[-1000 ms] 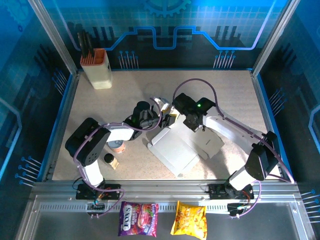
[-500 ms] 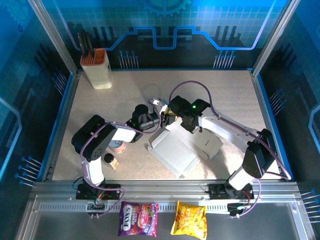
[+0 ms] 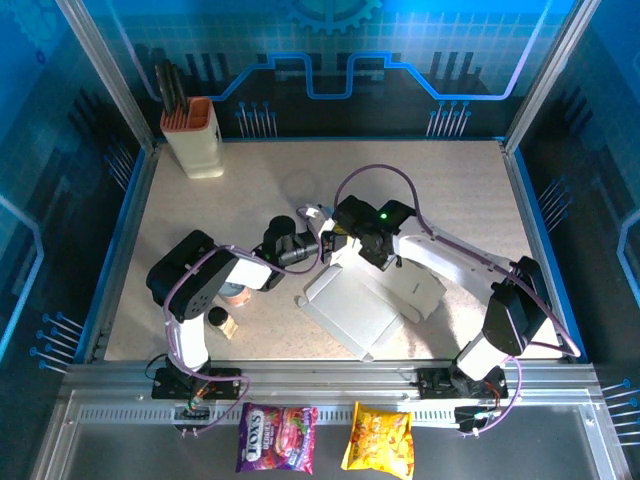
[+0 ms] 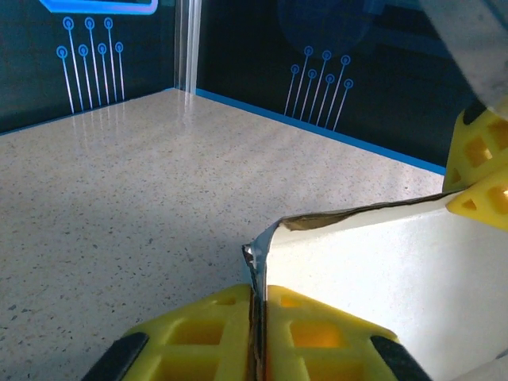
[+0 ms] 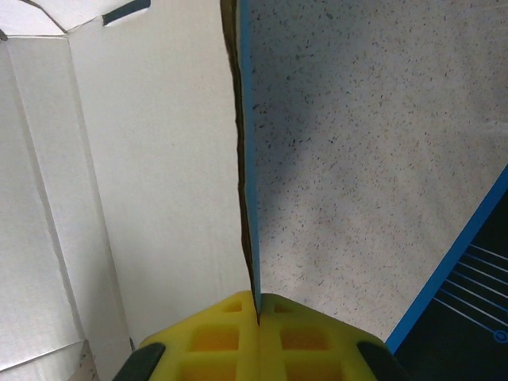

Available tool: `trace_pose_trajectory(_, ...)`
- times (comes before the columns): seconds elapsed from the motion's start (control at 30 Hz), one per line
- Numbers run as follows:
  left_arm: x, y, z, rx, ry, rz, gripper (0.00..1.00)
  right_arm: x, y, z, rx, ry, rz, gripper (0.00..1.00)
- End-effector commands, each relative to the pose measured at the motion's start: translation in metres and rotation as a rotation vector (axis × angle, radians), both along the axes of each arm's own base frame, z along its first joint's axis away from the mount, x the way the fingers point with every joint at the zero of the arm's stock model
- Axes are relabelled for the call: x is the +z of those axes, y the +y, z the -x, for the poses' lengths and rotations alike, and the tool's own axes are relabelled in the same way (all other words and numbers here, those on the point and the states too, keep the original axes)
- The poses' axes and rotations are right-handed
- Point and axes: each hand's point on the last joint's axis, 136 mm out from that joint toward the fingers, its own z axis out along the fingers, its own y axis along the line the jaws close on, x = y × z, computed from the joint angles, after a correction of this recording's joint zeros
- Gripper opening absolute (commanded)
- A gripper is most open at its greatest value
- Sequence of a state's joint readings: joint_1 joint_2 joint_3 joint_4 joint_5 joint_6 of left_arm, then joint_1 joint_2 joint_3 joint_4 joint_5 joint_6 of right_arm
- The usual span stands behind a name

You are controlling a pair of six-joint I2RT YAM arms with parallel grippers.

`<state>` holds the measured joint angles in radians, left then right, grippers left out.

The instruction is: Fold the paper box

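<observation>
Half-formed paper box (image 3: 352, 308) lay at centre of table (image 3: 220, 210).
White-grey creased cardboard, long axis diagonal, near-right to far-left; at its far end left gripper (image 4: 259, 317) and right gripper (image 5: 255, 305) each pinched closed on a raised wall edge.

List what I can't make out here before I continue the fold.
- Top view: both pinch points on the paper box, hidden under the arms.
- Left wrist view: box beyond the left gripper, cut off at the right edge.
- Right wrist view: box beyond the right gripper, cut off at the left edge.

Black-and-white arms (image 3: 450, 260), lilac cables (image 3: 372, 168), green light (image 3: 382, 213), yellow waffle-patterned tool fingers (image 4: 214, 325)
</observation>
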<state>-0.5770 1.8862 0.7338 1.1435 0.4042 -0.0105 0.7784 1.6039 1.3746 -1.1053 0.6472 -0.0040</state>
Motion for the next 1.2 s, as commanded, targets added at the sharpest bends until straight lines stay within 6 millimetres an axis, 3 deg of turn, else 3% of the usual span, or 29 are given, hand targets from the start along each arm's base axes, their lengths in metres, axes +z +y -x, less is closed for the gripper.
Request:
trace_pose_trajectory(0.0, -0.006, -0.007, 0.018, -0.051, -0.067, -0.023, 0.08, 0.007, 0.01, 0.0, -0.001, -0.026, -0.014, 0.05)
trace_pose_trajectory(0.27, -0.008, -0.001, 0.038, -0.036, -0.124, 0.012, 0.01, 0.015, 0.016, 0.012, -0.005, 0.001, -0.07, 0.17)
trace_pose_trajectory(0.53, -0.021, -0.012, 0.06, -0.092, -0.129, -0.019, 0.01, 0.047, 0.039, 0.031, 0.002, 0.093, -0.43, 0.36)
trace_pose_trajectory(0.83, -0.039, -0.018, 0.065, -0.11, -0.123, -0.056, 0.04, 0.013, 0.018, 0.035, -0.221, 0.323, -0.756, 0.38)
trace_pose_trajectory(1.0, -0.042, -0.019, 0.066, -0.11, -0.124, -0.064, 0.08, 0.002, 0.028, 0.039, -0.267, 0.423, -0.954, 0.38)
trace_pose_trajectory(1.17, -0.044, -0.018, 0.066, -0.108, -0.122, -0.067, 0.11, -0.005, 0.033, 0.039, -0.278, 0.448, -0.984, 0.36)
